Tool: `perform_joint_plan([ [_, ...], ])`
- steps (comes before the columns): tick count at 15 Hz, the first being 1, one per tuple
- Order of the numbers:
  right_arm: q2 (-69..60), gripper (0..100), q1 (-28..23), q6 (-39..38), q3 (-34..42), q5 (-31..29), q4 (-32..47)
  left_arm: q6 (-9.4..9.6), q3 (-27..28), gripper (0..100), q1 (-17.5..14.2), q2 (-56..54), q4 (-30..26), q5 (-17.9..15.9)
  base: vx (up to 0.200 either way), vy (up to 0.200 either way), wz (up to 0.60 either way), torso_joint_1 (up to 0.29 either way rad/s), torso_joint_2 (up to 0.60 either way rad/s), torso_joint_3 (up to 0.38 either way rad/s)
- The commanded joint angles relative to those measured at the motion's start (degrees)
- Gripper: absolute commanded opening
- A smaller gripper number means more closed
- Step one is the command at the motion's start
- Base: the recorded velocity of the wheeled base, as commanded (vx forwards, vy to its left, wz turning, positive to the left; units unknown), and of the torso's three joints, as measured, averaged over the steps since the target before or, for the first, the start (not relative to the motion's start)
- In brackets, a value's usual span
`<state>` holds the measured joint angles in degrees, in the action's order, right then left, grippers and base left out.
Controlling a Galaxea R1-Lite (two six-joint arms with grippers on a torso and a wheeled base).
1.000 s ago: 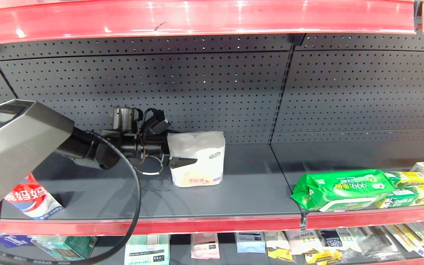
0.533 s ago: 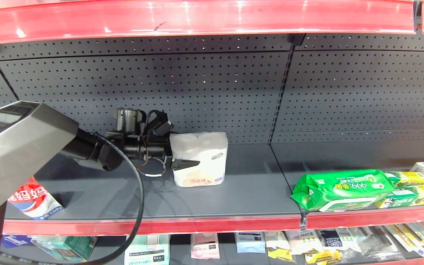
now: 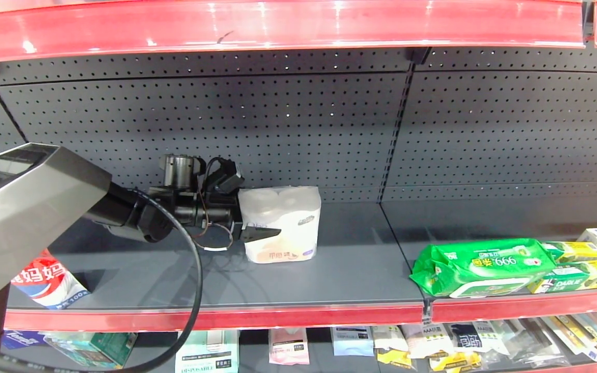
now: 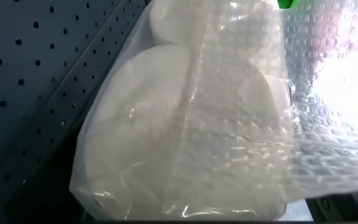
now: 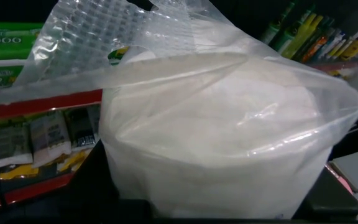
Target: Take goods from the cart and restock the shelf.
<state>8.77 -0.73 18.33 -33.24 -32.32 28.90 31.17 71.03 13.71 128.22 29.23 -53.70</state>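
Light from above streaks glare along the upper shelf's red lip (image 3: 278,23); the pegboard (image 3: 288,119) lies dim; shelf lines bow at the edges; wrap on the toilet-roll pack (image 4: 185,124) burns white in the left wrist view.

The white toilet-roll pack (image 3: 280,223) is wrapped in thin clear plastic film, glossy and wrinkled, with a bubbly embossed patch. The paper rolls under it look soft and matt. The left gripper (image 3: 267,228) open around it has matt black fingers (image 3: 259,231). The dark grey metal shelf deck (image 3: 340,269) is smooth and matt, like the perforated metal back panel (image 3: 278,119). The red plastic edge strip (image 3: 215,317) shines. The green wipes packet (image 3: 480,261) is glossy, crinkled film. The silver arm casing (image 3: 24,207) has a satin sheen.
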Motion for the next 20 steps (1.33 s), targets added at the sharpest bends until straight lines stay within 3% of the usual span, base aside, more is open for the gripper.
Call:
perform_joint_plan([
  [1,0.0,0,-0.1,0.0,-0.1,0.0,0.0,-0.06,0.0,100,0.0,-0.1,0.0,0.0,0.000,0.000,0.00,0.000,0.00,0.000],
  [6,0.1,0,-0.1,0.7,-0.4,0.0,0.0,0.12,-1.2,100,-0.1,0.1,0.4,0.6,0.000,0.000,0.00,0.000,0.00,0.000],
  [7,0.1,0,-0.1,0.8,-0.5,0.0,0.0,0.03,-1.6,0,-0.4,0.2,1.6,0.6,0.000,0.000,0.00,0.000,0.00,0.000],
  [9,0.2,0,-0.1,1.0,-0.8,0.0,0.0,-1.20,-3.2,0,-0.4,0.3,4.1,0.9,0.000,0.000,0.00,0.000,0.00,0.000],
  [14,0.1,0,-0.3,1.4,-0.9,0.0,-0.1,-1.73,-5.6,0,-0.4,-0.2,8.2,0.8,0.000,0.000,0.00,0.000,0.00,0.000],
  [16,0.4,0,-0.3,1.6,-1.6,0.0,-0.1,-2.17,-8.8,0,-0.5,-2.1,11.7,0.8,0.000,0.000,0.00,0.000,0.00,0.000],
  [18,0.4,0,-0.2,1.7,-1.7,0.0,-0.1,-4.19,-13.7,0,-0.7,-5.3,13.6,-0.1,0.000,0.000,0.00,0.000,0.00,0.000],
  [20,0.5,0,-0.2,1.7,-1.9,0.0,-0.1,-4.36,-17.4,0,-1.2,-6.9,16.6,-1.7,0.000,0.000,0.00,0.000,0.00,0.000],
])
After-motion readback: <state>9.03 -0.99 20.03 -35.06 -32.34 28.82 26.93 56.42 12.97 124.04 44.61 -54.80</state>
